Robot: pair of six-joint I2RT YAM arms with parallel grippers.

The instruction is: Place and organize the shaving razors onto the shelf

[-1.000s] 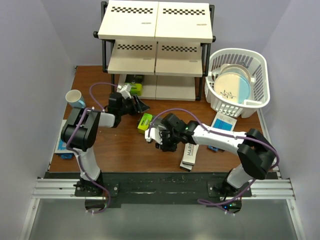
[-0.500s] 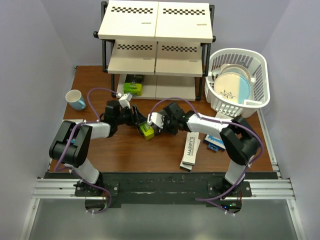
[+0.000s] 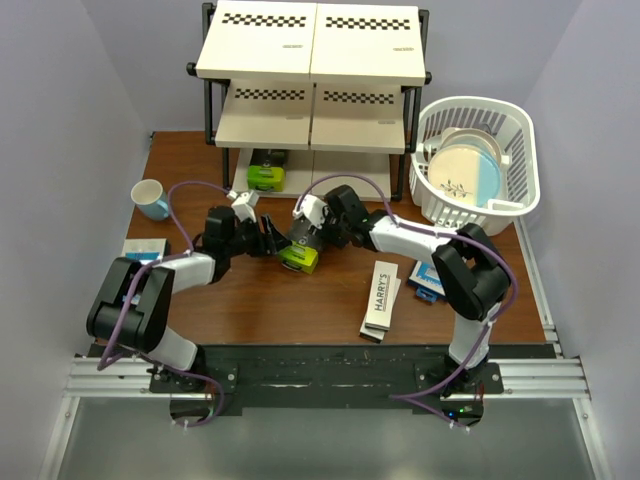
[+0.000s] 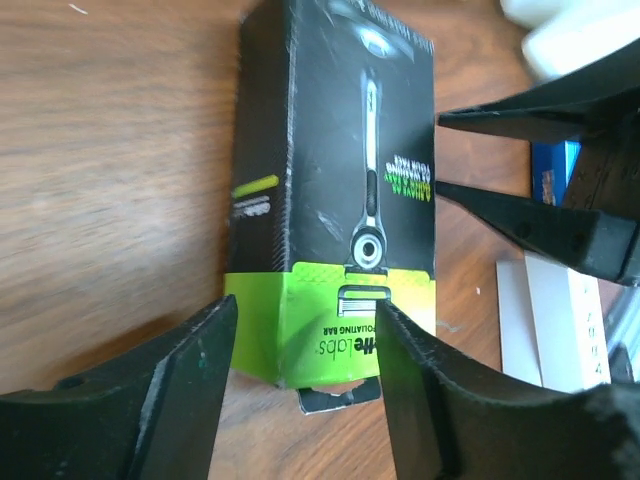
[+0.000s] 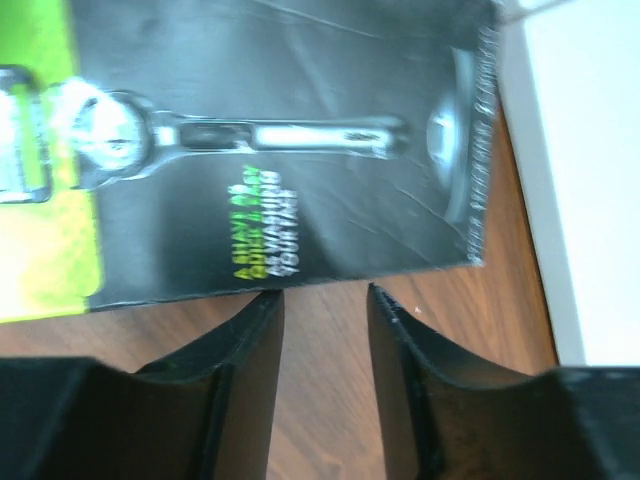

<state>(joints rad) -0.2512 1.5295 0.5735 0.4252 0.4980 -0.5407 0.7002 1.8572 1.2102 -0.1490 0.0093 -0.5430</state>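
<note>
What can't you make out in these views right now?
Top view: upper boards of the shelf hide most of its lower tiers.
Top view: the right arm covers part of a blue-and-white box.
Right wrist view: black-and-lime box blurred, cut by edges.
Whether left gripper or right gripper touches it: unclear.

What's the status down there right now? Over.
Left gripper open over lime end; right gripper open beside long edge. Black-and-lime razor box flat on table, unshelved. Both grippers crowd one box.

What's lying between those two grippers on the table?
One black razor box with a lime-green end, lying flat; the left wrist view shows it best.
</note>
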